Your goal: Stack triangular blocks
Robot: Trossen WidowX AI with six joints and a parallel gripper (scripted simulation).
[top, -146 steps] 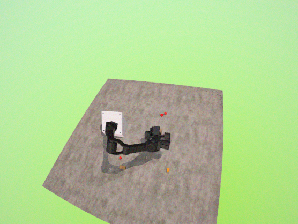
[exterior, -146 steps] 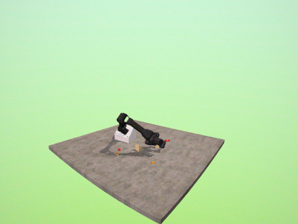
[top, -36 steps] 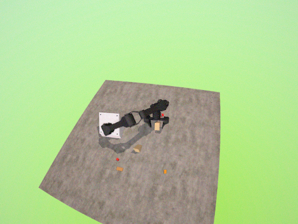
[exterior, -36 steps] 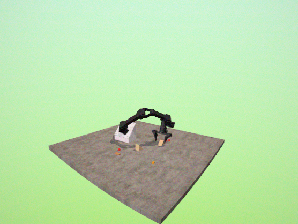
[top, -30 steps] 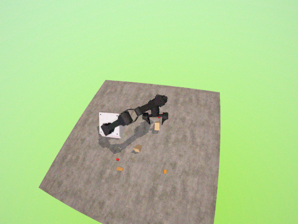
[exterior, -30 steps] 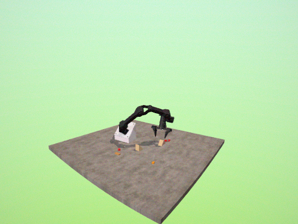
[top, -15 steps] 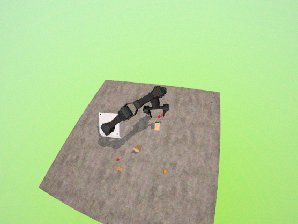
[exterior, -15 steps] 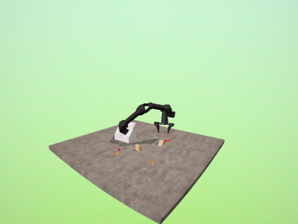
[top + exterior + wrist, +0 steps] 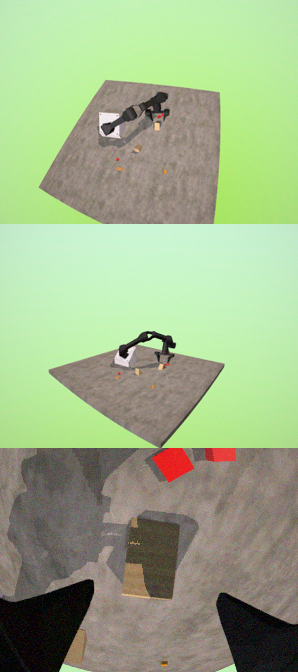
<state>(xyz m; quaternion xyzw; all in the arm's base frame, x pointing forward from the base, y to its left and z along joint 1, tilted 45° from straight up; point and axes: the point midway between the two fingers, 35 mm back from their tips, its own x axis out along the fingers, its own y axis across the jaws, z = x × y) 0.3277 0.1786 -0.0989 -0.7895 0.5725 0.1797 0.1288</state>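
One wooden triangular block (image 9: 157, 126) (image 9: 161, 366) (image 9: 160, 553) lies on the table, mostly in the arm's shadow in the wrist view. The other triangular block (image 9: 138, 148) (image 9: 138, 371) (image 9: 77, 648) stands apart from it, nearer the arm's base, partly hidden by a finger in the wrist view. My gripper (image 9: 158, 120) (image 9: 163, 362) (image 9: 158, 594) is wide open and empty, pointing down above the first block's area, with no finger touching it. The exact lie of the sloped faces is hard to tell.
Two red pieces (image 9: 159, 116) (image 9: 173, 464) lie close beside the first block. Another red piece (image 9: 117, 159) (image 9: 119, 373) lies near a flat orange-brown block (image 9: 119, 169) (image 9: 117, 378). A small orange block (image 9: 165, 171) (image 9: 153, 386) (image 9: 164, 663) lies farther off. The white base (image 9: 109, 118) holds the arm.
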